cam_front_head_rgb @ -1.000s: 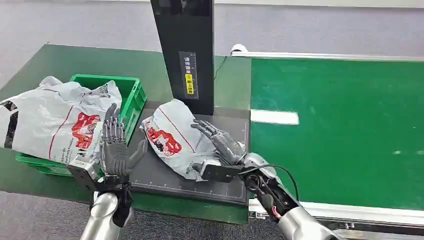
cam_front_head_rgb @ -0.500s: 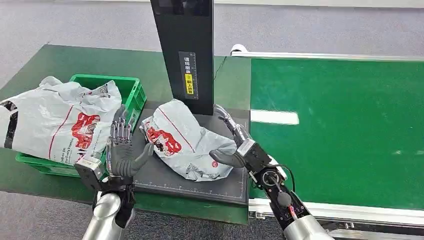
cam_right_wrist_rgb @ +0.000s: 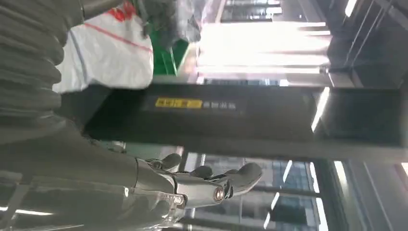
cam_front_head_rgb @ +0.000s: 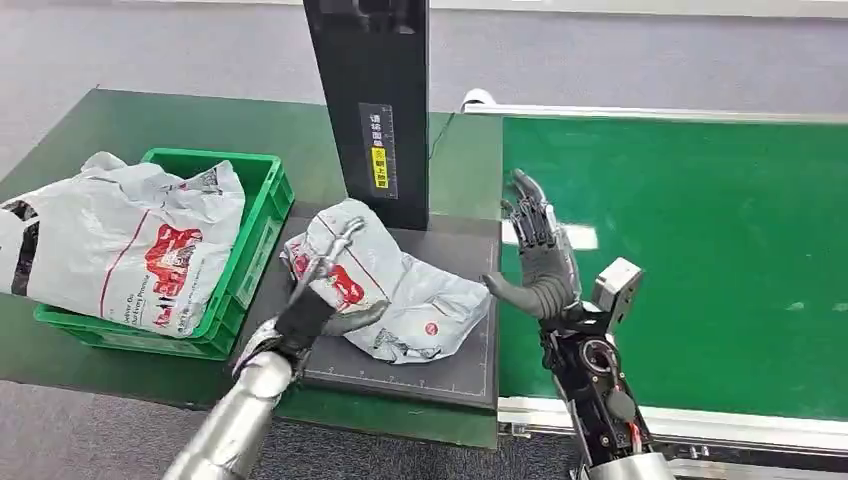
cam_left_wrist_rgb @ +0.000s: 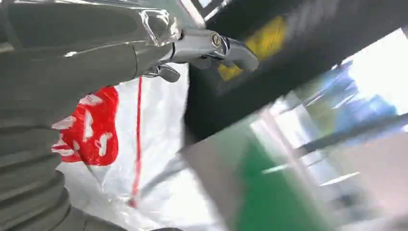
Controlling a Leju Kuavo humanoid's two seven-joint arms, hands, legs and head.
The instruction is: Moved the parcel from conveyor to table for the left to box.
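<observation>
While the parcel (cam_front_head_rgb: 385,290) lies on the black mat (cam_front_head_rgb: 455,365) at lower centre, the left hand (cam_front_head_rgb: 325,290) rests on its left end, grasp indeterminate; right hand (cam_front_head_rgb: 540,260), centre-right, fingers spread, holds nothing.

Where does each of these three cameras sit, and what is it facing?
Head view: high on the body, looking down at the table, crate, parcel and belt; both arms, left hand, right hand.
Left wrist view: behind the left hand, facing the parcel and black post.
Right wrist view: behind the right hand, facing the post.
Shared: post, parcel.
</observation>
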